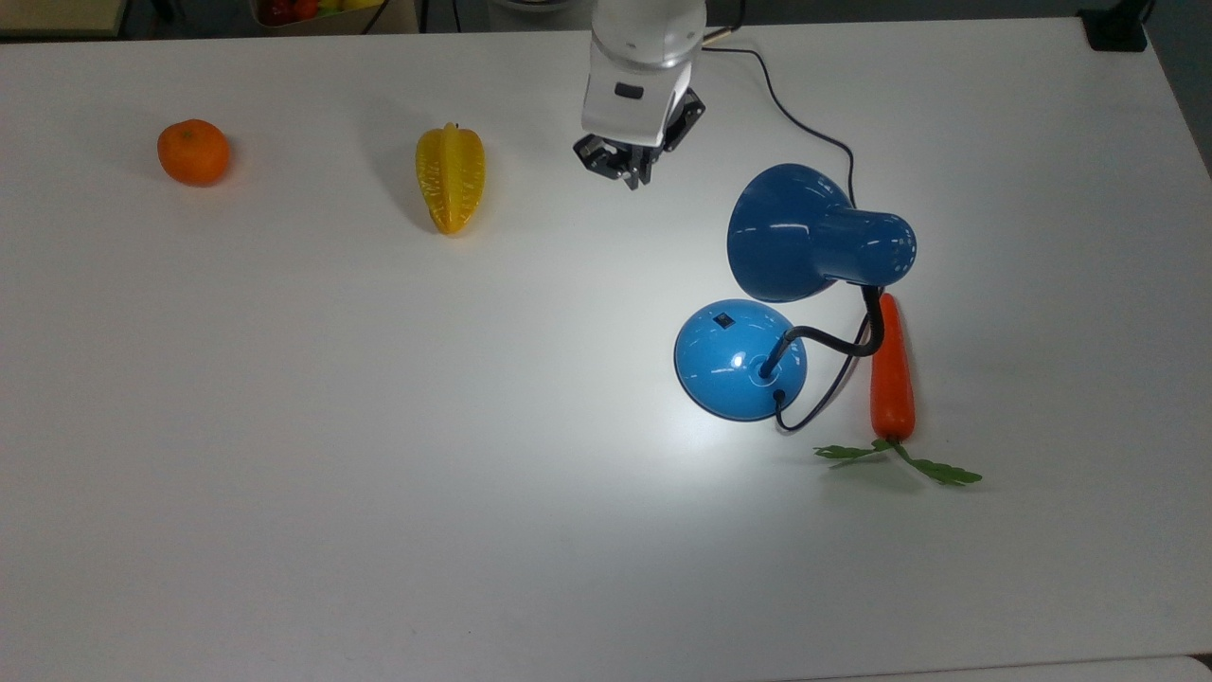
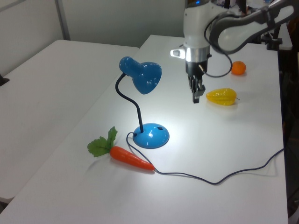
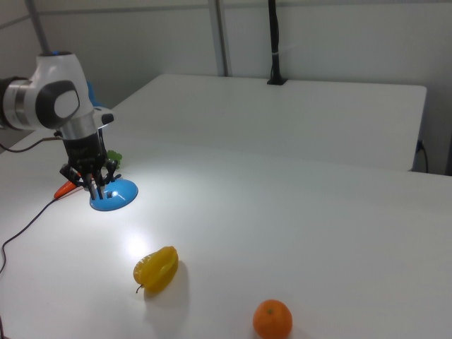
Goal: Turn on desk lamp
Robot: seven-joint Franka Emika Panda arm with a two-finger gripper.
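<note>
One lit desk lamp (image 1: 805, 256) glows on the worktop (image 1: 379, 474); my end effector (image 1: 627, 170) hangs apart from it, fingers slightly open, empty.

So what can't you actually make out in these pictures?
- Right view: the desk lamp shade and neck, hidden behind the arm.
- Top view: the bulb, covered by the shade.
- Top view: the items in the container, cut off by the top edge.
- Lamp cord's plug end, out of frame.
</note>
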